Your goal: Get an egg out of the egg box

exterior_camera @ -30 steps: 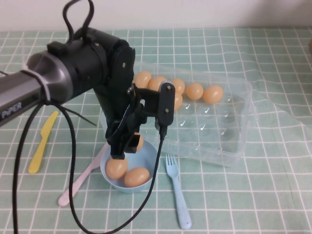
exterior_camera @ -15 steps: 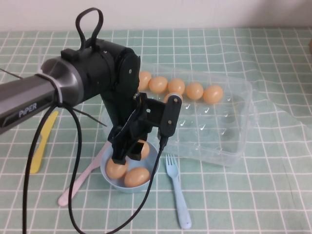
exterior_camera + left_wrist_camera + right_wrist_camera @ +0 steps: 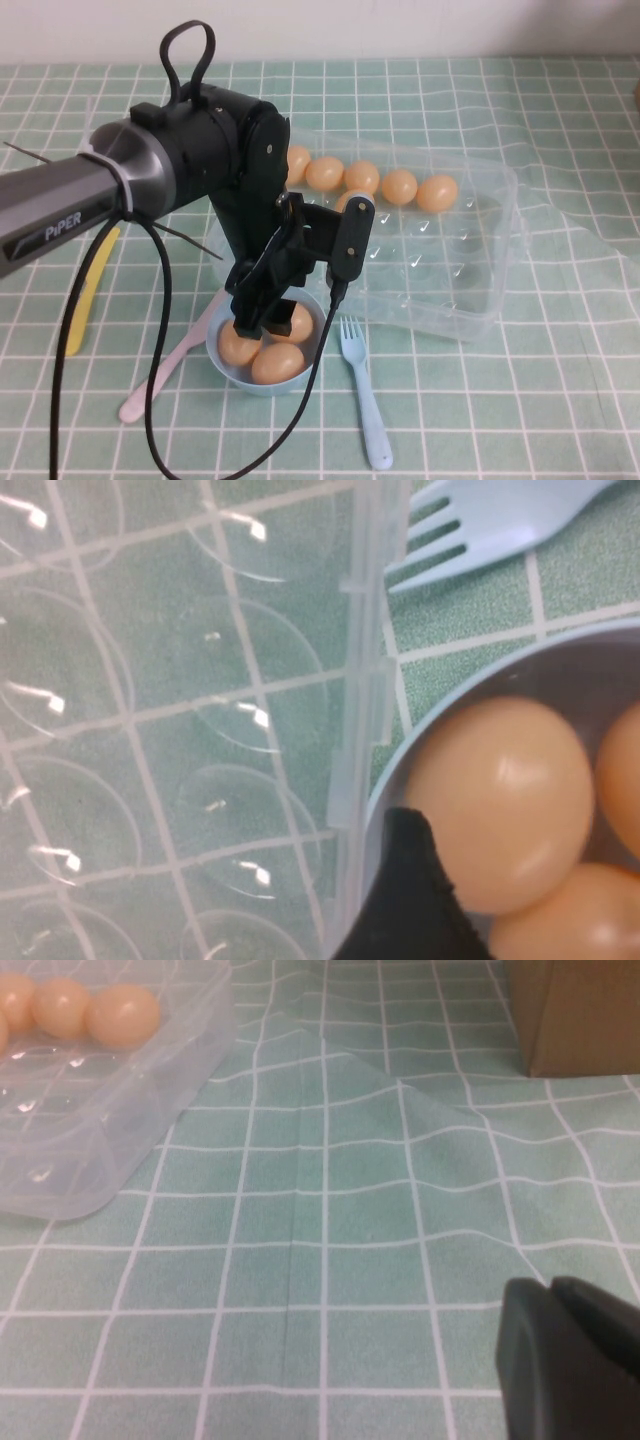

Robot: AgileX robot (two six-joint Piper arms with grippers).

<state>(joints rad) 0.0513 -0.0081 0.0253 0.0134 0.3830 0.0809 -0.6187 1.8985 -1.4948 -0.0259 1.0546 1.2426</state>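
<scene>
My left gripper [image 3: 266, 325] reaches down into a small light-blue bowl [image 3: 216, 362] in front of the clear egg box [image 3: 480, 290]. It is open at a tan egg [image 3: 295, 322], which sits low in the bowl beside two other eggs. In the left wrist view one black finger [image 3: 405, 900] touches that egg [image 3: 500, 800], with the box's empty dimples [image 3: 150, 730] alongside. Several eggs [image 3: 400, 186] line the box's far row. My right gripper [image 3: 570, 1360] is shut and empty, low over the tablecloth to the right of the box [image 3: 100, 1150].
A light-blue fork [image 3: 365, 400] lies right of the bowl, a pink spoon [image 3: 160, 375] to its left and a yellow knife [image 3: 85, 290] further left. A cardboard box [image 3: 580, 1010] stands beyond the right gripper.
My left gripper has moved down and slightly right with the egg, from just above the bowl into it. The right arm has not moved.
</scene>
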